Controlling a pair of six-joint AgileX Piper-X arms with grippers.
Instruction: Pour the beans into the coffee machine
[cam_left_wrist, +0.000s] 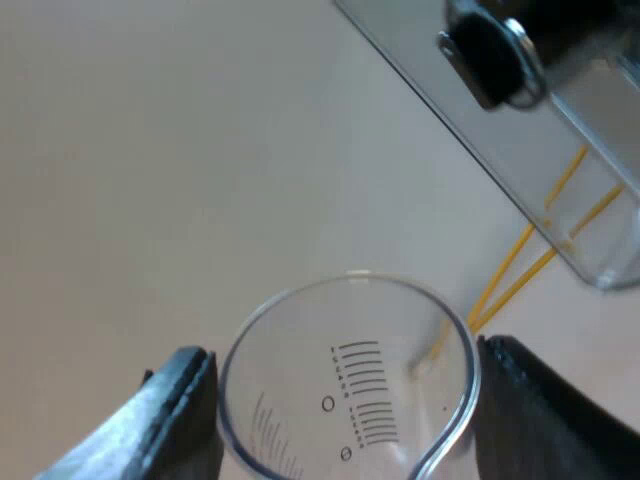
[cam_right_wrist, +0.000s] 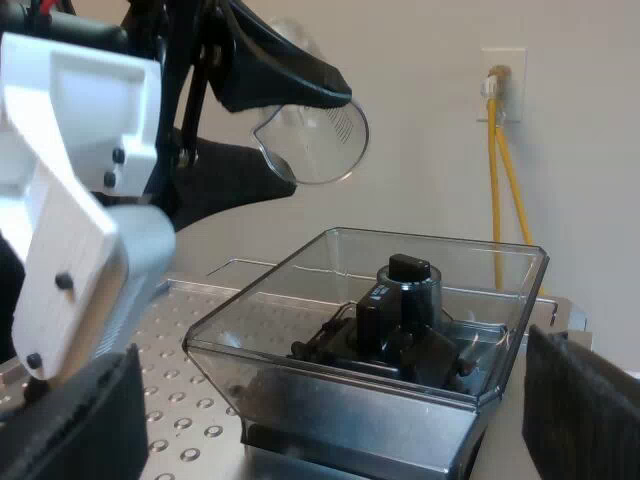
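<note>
The left pincer (cam_left_wrist: 345, 400) grips an empty measuring glass (cam_left_wrist: 300, 330), tipped sideways above the clear bean hopper (cam_right_wrist: 400, 290). The right pincer (cam_right_wrist: 325, 420) stands open near the hopper.

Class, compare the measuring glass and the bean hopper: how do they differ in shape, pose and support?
The glass is round with printed scale marks; the hopper is angular. The glass is tipped sideways, the hopper upright. The left gripper holds the glass; the hopper sits on the machine. Both are clear.
</note>
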